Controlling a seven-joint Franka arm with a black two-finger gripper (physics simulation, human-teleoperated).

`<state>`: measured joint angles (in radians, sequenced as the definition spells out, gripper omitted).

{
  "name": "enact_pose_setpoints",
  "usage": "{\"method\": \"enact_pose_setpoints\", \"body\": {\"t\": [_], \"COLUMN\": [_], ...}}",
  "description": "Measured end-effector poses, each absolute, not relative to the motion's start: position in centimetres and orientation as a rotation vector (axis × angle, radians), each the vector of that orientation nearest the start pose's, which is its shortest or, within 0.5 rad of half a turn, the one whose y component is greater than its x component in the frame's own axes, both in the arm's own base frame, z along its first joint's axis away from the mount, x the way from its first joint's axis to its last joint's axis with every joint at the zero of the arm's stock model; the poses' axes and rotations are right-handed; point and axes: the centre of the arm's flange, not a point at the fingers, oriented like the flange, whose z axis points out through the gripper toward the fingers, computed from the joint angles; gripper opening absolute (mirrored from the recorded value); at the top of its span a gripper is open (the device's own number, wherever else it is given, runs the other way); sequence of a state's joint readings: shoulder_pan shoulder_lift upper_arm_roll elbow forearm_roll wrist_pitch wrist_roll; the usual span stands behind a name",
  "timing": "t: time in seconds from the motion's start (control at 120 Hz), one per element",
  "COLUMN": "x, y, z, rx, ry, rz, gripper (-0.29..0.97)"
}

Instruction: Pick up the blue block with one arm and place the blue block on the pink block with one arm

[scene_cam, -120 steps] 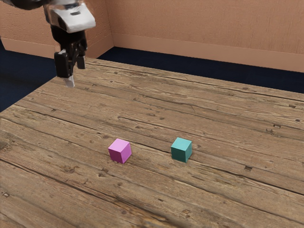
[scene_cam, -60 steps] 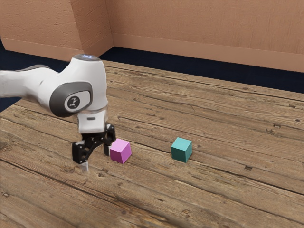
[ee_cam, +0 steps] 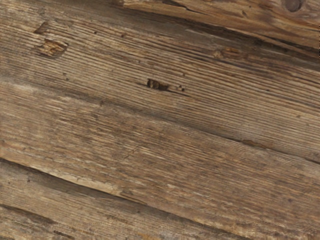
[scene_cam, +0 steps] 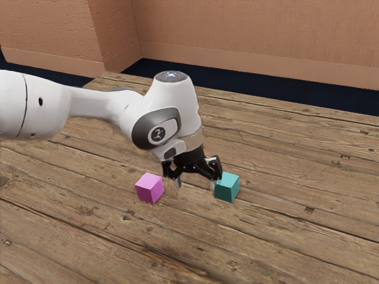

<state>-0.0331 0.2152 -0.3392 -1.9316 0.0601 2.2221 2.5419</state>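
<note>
The teal-blue block rests on the wooden table toward the exterior view's right. The pink block sits about a hand's width to its left. My gripper hangs low over the table between the two blocks, open, with nothing between its fingers. One fingertip is just beside the blue block's left face, the other nearer the pink block. The wrist view looks straight down at bare planks under my hand.
The white arm reaches in from the exterior view's left over the table's back half. Tan walls and a dark floor lie beyond the table's far edge.
My hand has swept from the left of the pink block, past it, to the right and now sits between the two blocks. Neither block has moved.
</note>
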Motion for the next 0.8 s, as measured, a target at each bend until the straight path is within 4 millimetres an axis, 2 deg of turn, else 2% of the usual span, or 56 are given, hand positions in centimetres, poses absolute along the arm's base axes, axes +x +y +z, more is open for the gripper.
{"method": "enact_pose_setpoints", "body": {"t": [0.117,0.167,0.333,0.642,0.8], "x": [59.2,59.9,61.7,63.3,65.0], "y": [-21.5,-21.5,-21.7,-21.8,-21.8], "z": [37.5,36.4,34.9,34.3,33.5], "rx": [-0.082,-0.017,0.160,0.153,0.151], "ry": [3.074,3.091,3.106,3.115,3.112], "rz": [-0.121,-0.124,-0.143,-0.197,-0.145], "gripper": [0.68,0.68,0.68,0.68,0.68]}}
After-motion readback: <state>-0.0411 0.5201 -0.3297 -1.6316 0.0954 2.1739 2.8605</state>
